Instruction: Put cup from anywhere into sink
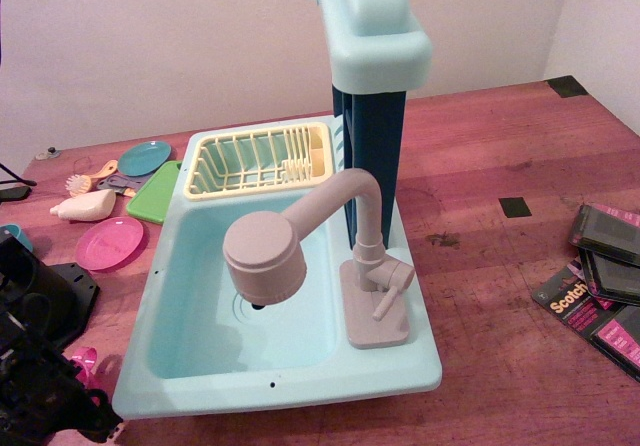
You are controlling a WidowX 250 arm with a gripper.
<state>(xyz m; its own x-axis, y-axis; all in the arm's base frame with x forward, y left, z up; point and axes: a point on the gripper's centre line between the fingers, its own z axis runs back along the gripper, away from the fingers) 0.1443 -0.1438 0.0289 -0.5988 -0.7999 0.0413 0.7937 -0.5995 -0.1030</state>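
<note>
The hot-pink cup [82, 368] lies on the wooden table just left of the sink's front-left corner; only small pink parts of it show. My black gripper [62, 404] is at the bottom left, right over the cup and covering most of it. The frame does not show whether the jaws are closed on it. The light-aqua sink [300, 378] stands in the middle, its deep basin holding nothing, with the beige faucet [300, 236] hanging over it.
A pale yellow dish rack [260, 158] sits at the sink's back. Left of the sink lie a pink plate [108, 242], green board [158, 194], teal plate [145, 156], brush [88, 178] and cream bottle [85, 206]. Tape packs [600, 286] lie at the right.
</note>
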